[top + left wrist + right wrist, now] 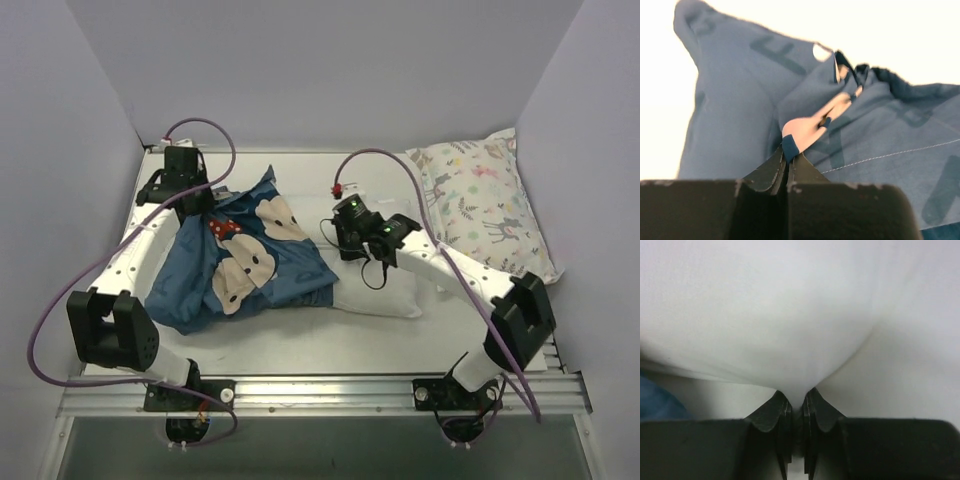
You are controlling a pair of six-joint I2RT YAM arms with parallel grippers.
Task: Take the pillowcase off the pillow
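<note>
The dark blue pillowcase (pixel 245 262) with mouse faces and a red polka-dot bow lies bunched over the left part of the plain white pillow (pixel 385 292). The pillow's right end sticks out bare. My left gripper (pixel 200 203) is shut on a fold of the pillowcase (pixel 740 110) at its far left edge. My right gripper (pixel 352 238) is shut on a pinch of the pillow's white fabric (pixel 805 315) just right of the pillowcase. A sliver of blue fabric (pixel 660 402) shows at the left of the right wrist view.
A smaller white pillow with pastel animal print (pixel 480 200) lies at the back right, against the right wall. White walls close in the table on the left, back and right. A metal rail (pixel 320 390) runs along the near edge.
</note>
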